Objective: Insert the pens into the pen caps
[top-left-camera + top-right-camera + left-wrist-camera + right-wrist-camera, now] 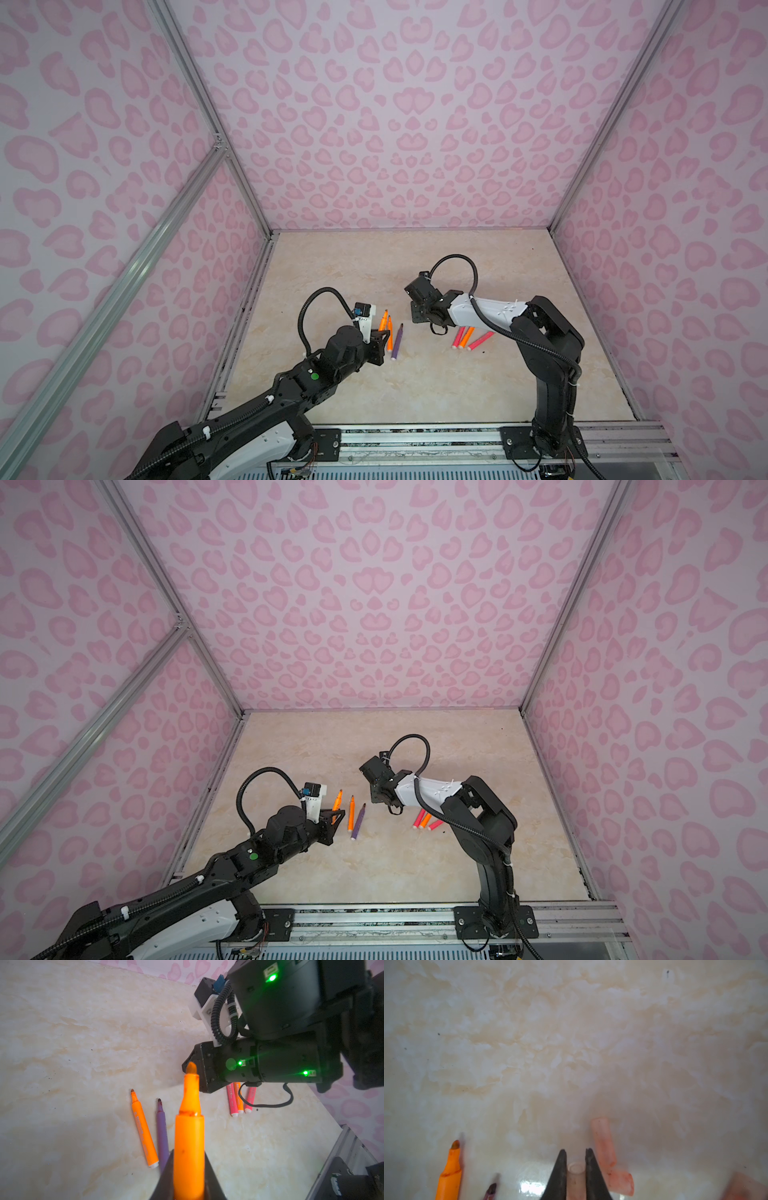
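My left gripper (188, 1154) is shut on an orange pen (189, 1136), whose dark tip points toward the right arm; in a top view this pen (336, 802) sticks out past the left gripper (335, 812). My right gripper (575, 1152) is shut on a translucent pale pen cap (575, 1180), open end forward, just above the table. Two more pen caps (603, 1142) (620, 1183) lie crossed beside its fingers. An orange pen (390, 334) and a purple pen (397, 343) lie on the table between the arms. In both top views the right jaws are hidden under the wrist.
Two pink-red pens (459, 337) (480, 340) and an orange one (467, 336) lie together under the right arm (490, 311). The table is beige marble (415, 386), walled in pink on three sides, with a metal rail (415, 436) at the front.
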Controlling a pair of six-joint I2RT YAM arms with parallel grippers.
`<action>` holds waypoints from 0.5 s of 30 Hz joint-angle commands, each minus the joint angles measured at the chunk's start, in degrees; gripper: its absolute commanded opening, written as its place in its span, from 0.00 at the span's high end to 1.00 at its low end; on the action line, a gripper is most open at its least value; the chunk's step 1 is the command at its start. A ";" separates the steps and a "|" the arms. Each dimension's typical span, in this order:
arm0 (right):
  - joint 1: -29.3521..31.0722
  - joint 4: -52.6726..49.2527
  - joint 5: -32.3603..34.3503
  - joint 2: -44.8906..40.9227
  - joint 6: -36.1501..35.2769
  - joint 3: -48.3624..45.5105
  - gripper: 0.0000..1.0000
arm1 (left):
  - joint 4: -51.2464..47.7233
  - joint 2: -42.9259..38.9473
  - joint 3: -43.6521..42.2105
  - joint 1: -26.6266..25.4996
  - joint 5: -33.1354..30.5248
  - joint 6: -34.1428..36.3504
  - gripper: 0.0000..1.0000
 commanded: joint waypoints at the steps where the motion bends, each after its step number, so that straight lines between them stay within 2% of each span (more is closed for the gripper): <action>1: 0.18 3.41 -0.96 -4.41 2.38 -2.47 0.88 | 0.45 -1.38 0.69 0.00 2.99 -1.31 0.97; 5: 0.31 6.80 -1.22 -11.55 3.74 -6.96 0.90 | 1.13 -3.05 0.04 0.04 5.13 -1.52 0.97; 11: -2.28 8.86 -2.44 -20.98 7.74 -12.03 1.00 | 1.81 -2.53 1.45 -0.05 7.45 -0.27 0.97; 15: -2.47 9.74 -1.80 -27.82 9.13 -14.16 1.00 | 3.57 -1.42 2.09 -0.49 9.37 -0.87 0.97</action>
